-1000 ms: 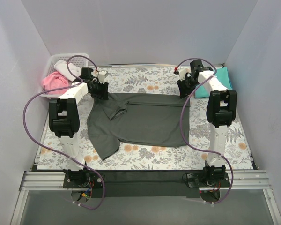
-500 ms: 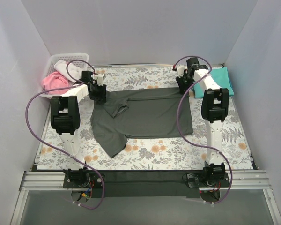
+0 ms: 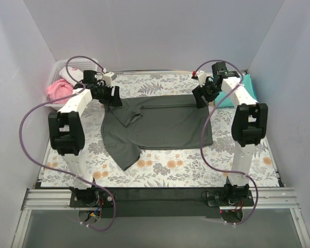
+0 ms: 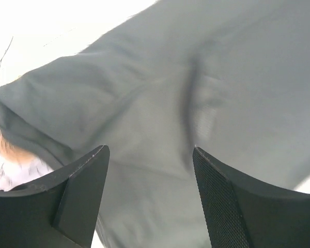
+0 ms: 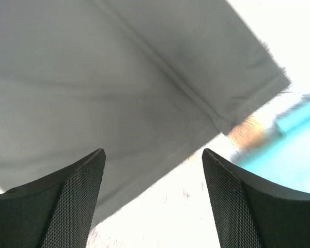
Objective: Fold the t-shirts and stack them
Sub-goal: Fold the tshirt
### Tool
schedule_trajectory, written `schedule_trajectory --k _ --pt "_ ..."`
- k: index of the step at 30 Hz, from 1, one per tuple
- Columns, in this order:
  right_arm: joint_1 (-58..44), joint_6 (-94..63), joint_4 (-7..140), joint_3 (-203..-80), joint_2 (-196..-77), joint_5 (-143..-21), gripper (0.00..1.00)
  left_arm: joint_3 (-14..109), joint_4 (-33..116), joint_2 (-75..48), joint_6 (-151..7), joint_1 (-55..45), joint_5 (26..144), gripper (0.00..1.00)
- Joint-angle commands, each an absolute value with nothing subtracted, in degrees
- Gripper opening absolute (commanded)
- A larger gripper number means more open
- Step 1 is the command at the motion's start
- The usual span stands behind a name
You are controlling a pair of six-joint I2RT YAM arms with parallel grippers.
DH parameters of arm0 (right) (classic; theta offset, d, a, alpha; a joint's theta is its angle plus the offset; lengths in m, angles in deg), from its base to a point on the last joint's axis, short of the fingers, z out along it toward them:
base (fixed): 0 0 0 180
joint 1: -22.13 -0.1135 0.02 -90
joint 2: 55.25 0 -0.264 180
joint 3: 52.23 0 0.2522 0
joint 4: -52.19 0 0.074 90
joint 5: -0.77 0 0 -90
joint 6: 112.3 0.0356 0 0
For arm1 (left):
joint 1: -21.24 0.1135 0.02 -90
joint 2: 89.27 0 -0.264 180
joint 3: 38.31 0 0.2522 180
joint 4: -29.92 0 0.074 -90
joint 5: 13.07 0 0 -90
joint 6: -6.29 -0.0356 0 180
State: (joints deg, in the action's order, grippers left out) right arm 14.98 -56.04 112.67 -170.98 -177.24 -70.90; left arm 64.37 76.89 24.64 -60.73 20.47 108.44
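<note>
Now both grippers are hovering with jaws spread and pinching nothing, the left gripper point(image 3: 112, 98) over the far-left corner of the charcoal t-shirt point(image 3: 165, 124) and the right gripper point(image 3: 199, 98) over its far-right corner. That shirt is lying only partly folded, a sleeve trailing off its near-left edge, while the teal t-shirt point(image 3: 245, 89) is sitting, seemingly folded, just beyond its far-right corner. Judging by this, further folds and the stacking are still waiting.
</note>
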Motion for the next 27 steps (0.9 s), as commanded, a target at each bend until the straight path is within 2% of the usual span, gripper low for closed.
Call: schedule_trajectory --k 1,3,7,9,18,27 --pt "14.75 -62.63 117.61 -165.26 -162.95 -65.33 0.69 61.07 83.91 10.26 -67.87 21.15 116.65 0.61" --pt "14.66 -66.41 119.21 -160.24 -159.42 -65.41 0.66 56.43 88.22 7.16 -72.08 21.16 117.53 0.61" --pt "13.96 -70.81 120.88 -146.96 -150.03 -66.11 0.51 48.69 95.08 1.45 -79.02 25.02 118.59 0.58" --pt "13.18 -73.18 120.53 -139.58 -147.20 -67.69 0.49 45.78 97.81 -1.45 -82.03 25.11 117.46 0.56" --pt "11.07 -76.18 112.89 -122.70 -140.50 -73.23 0.50 31.45 95.98 -9.01 -90.82 25.02 110.95 0.54" --pt "8.42 -75.91 106.82 -116.36 -141.56 -76.31 0.47 25.20 90.62 -9.11 -93.82 24.06 106.47 0.50"
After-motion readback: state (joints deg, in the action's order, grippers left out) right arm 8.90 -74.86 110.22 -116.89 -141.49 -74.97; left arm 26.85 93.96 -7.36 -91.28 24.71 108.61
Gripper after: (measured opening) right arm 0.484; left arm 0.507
